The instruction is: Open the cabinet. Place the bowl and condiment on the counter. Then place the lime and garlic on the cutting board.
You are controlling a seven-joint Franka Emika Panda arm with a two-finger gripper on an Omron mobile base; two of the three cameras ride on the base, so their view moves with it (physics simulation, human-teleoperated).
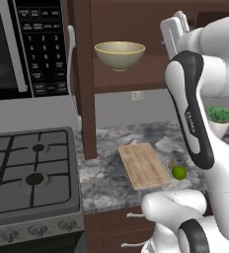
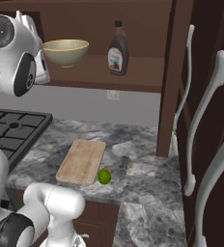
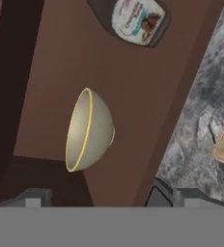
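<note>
The cabinet stands open. On its shelf sit a beige bowl (image 1: pixel 120 53) (image 2: pixel 65 51) (image 3: pixel 87 130) and, to its right, a dark condiment bottle (image 2: pixel 118 48) (image 3: pixel 135 19). My gripper (image 3: pixel 94 198) is open, with empty dark fingertips (image 3: pixel 158 195) set wide apart, facing the bowl from a short distance. The white hand (image 1: pixel 174 30) hangs level with the shelf, just right of the bowl. Below on the counter, a wooden cutting board (image 1: pixel 143 165) (image 2: pixel 82 160) lies bare. A green lime (image 1: pixel 179 172) (image 2: pixel 104 176) rests at its right edge, and the small garlic (image 2: pixel 107 169) peeks out just behind it.
A gas stove (image 1: pixel 27 173) borders the counter on the left, under a microwave (image 1: pixel 18 44). The opened cabinet door (image 1: pixel 84 74) juts out left of the shelf; another door with long handles (image 2: pixel 196 120) stands at the right. A potted plant (image 1: pixel 219 116) sits at the back right.
</note>
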